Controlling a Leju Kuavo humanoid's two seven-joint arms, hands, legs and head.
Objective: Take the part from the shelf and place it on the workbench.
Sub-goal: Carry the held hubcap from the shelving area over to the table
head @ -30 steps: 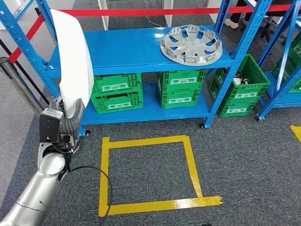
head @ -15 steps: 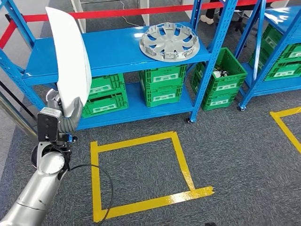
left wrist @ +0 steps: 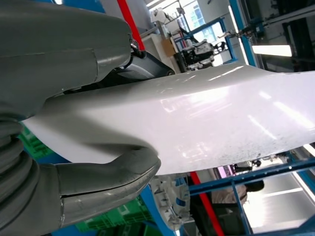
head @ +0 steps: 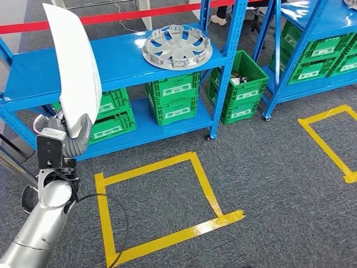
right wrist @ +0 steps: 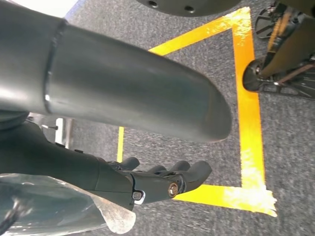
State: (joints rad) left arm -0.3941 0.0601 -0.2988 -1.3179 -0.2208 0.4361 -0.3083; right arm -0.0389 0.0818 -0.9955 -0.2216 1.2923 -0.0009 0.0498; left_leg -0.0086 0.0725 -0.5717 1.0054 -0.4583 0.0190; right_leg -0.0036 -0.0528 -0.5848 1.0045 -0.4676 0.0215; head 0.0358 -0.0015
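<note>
A large white curved panel part point(head: 73, 72) stands upright in my left hand point(head: 78, 139), at the left of the head view in front of the blue shelf point(head: 122, 58). In the left wrist view the thumb and fingers point(left wrist: 108, 182) clamp the glossy white part point(left wrist: 223, 118) from both sides near its lower edge. My right hand point(right wrist: 111, 98) hangs above the grey carpet with its dark fingers point(right wrist: 163, 179) loosely extended and nothing in them.
A silver wheel cover point(head: 177, 47) lies on the shelf top, with green crates point(head: 172, 100) below. A second blue rack point(head: 311, 39) with crates stands at the right. Yellow tape squares point(head: 202, 178) point(head: 324, 139) mark the carpet. A red barrier tape point(head: 117, 18) runs behind.
The whole scene has slid to the left and a second rack and tape square have come in on the right, so the camera has turned right. The left hand still holds the white part.
</note>
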